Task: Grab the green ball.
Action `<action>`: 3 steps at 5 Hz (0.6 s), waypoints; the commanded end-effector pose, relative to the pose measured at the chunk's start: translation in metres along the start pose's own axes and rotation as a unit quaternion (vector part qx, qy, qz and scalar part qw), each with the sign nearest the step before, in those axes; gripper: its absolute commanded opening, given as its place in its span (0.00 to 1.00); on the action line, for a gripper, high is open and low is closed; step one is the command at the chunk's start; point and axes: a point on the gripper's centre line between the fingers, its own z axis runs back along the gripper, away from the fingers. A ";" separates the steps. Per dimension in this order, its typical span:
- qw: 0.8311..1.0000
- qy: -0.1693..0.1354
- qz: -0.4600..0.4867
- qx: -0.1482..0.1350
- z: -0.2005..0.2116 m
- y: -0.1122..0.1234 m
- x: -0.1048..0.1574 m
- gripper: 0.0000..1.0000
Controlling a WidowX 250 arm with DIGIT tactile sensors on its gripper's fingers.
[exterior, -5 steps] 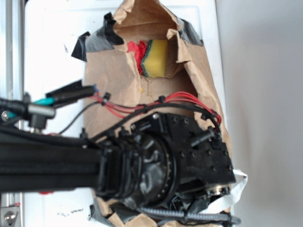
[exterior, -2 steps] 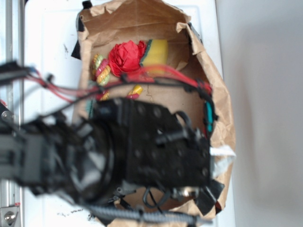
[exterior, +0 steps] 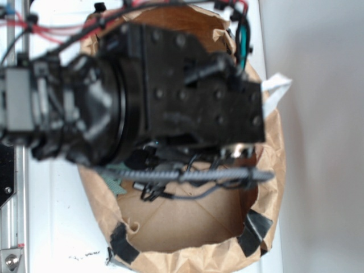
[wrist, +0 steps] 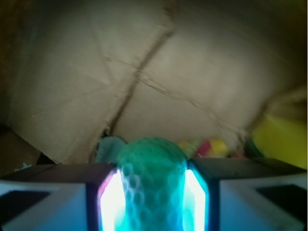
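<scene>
Brown paper bag [exterior: 187, 227] is the landmark, open mouth up to the exterior camera, black tape [exterior: 122, 243] patches on its near rim. The arm's wrist housing [exterior: 187, 96] sits over the bag's upper half and blocks most of the interior from that view; bag floor, gripper cabling and something teal-green at left show below it.

Gripper [wrist: 152, 192]: wrist view shows both fingers [wrist: 57, 192] pressed against the sides of the green ball [wrist: 152, 178], so it's pinching the ball. Ball sits squarely between the pads, dimpled surface visible, inside the bag with the bag's paper floor behind it.

Progress, my read: the grab itself looks done, contact on both sides and ball centred. What I can't confirm is whether it's lifted clear of the bag floor or just clamped in place. Left to do, if anything: raise it out of the bag without snagging the rim.

View differences:
- Exterior: shows the bag outline, tape, white strip [exterior: 276, 88] at the bag's right edge, cabling [exterior: 187, 176] across the opening. No ball, no fingertips visible.
- Wrist: shows the ball, the finger contact, and blurry clutter behind the ball deeper in the bag: a yellow thing [wrist: 284, 139] at right, small pink/yellow bits [wrist: 209, 147], something teal [wrist: 109, 147] at left. Too blurred to identify.
</scene>
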 end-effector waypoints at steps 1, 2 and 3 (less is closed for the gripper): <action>0.993 -0.083 0.084 0.013 0.062 -0.011 -0.013 0.00; 0.987 -0.145 0.071 0.000 0.085 -0.016 -0.019 0.00; 0.981 -0.178 0.074 0.003 0.096 -0.018 -0.014 0.00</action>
